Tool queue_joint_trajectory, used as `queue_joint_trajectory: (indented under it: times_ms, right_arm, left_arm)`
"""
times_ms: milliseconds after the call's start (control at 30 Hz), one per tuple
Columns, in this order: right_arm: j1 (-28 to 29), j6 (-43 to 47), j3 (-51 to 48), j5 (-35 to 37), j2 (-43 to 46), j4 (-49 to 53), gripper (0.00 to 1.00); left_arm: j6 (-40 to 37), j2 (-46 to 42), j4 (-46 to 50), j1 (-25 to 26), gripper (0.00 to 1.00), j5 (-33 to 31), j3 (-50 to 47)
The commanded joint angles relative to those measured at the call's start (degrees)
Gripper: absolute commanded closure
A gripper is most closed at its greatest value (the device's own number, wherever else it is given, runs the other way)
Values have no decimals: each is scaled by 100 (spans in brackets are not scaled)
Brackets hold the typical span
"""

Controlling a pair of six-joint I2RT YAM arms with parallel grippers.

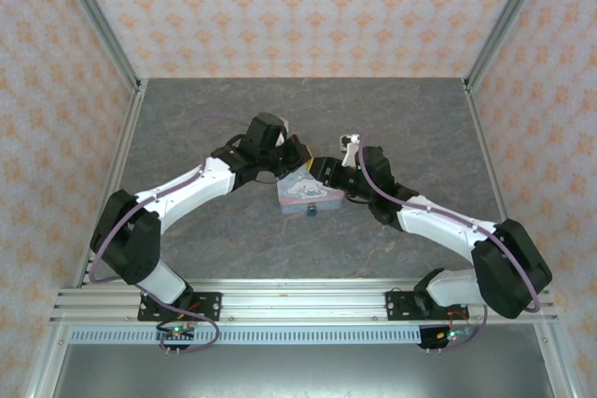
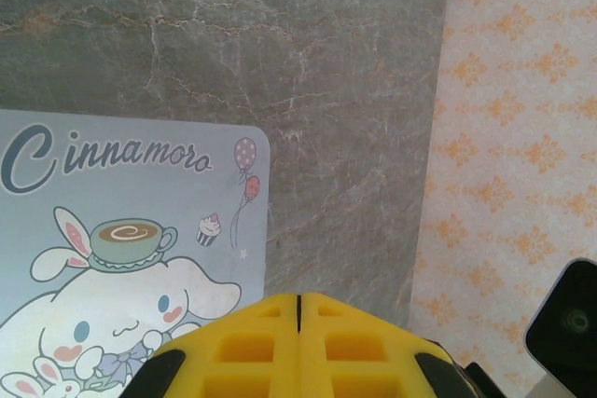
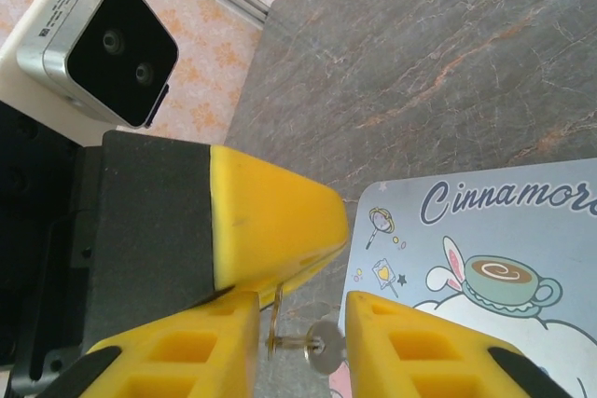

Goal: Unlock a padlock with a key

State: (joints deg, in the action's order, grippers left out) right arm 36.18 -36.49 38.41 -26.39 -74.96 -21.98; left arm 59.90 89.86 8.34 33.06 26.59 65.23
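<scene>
Pressing its yellow fingers shut, the left gripper (image 2: 298,309) overhangs the pastel cartoon-printed box (image 1: 300,190), with the tiny teal-blue padlock (image 1: 311,212) at the box's near edge. The right gripper (image 3: 300,328) gapes around the small silver key (image 3: 325,349). Bare grey marbled table (image 1: 401,118) surrounds them.

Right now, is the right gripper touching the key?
Cannot tell. Right wrist view: key sits between the right gripper's fingers, close to both, contact unclear.
</scene>
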Motion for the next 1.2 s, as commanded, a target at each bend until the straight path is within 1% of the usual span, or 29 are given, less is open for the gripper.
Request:
queue_joint_trajectory:
  times_ms: [0, 100, 200, 233, 300, 333, 400, 433, 500, 533, 567, 667, 733, 900, 1000, 1167]
  right_arm:
    - [-41, -61, 202, -27, -96, -320, 73]
    - [-41, -95, 211, -39, -161, -375, 77]
    - [-50, -121, 224, -68, -211, -410, 83]
    - [-50, -131, 228, -92, -225, -429, 87]
    - [-54, -122, 244, -130, -238, -410, 98]
    - [-62, -112, 253, -138, -232, -376, 100]
    - [-80, -43, 255, -114, -197, -245, 100]
    - [-101, 16, 252, -78, -157, -131, 100]
    - [-142, 175, 276, 37, -49, 189, 100]
    - [-160, 299, 301, 112, 9, 418, 100]
    - [-166, 422, 345, 179, 68, 636, 100]
    - [-182, 844, 502, 287, 195, 1200, 100]
    - [-182, 1119, 618, 373, 237, 1529, 100]
    - [-152, 1715, 871, 553, 281, 2039, 100]
    - [-31, 2200, 1086, 777, 255, 2391, 100]
    - [233, 2867, 1349, 1193, 252, 2728, 100]
  left_arm:
    - [-43, -128, -24, 66, 100, 64, 215]
    - [-35, -127, -30, 77, 100, 62, 216]
    - [-24, -119, -49, 78, 100, 53, 214]
    - [-22, -122, -56, 85, 100, 56, 216]
    - [-13, -106, -60, 87, 100, 57, 217]
    - [-9, -92, -63, 87, 100, 57, 228]
    - [-49, -76, 36, 80, 100, 19, 285]
    - [-99, -74, 138, 65, 93, -19, 347]
    - [-223, -74, 321, 9, 73, -31, 473]
    - [-284, -82, 418, -38, 61, -20, 539]
    - [-324, -99, 508, -87, 52, -20, 581]
    - [-432, -161, 754, -210, 39, -13, 723]
    - [-532, -162, 1016, -269, 34, -5, 888]
    - [-572, 21, 1683, -282, 27, 151, 1296]
    - [-386, 167, 1909, -284, 25, 331, 1411]
    - [100, 347, 1784, -287, 27, 680, 1429]
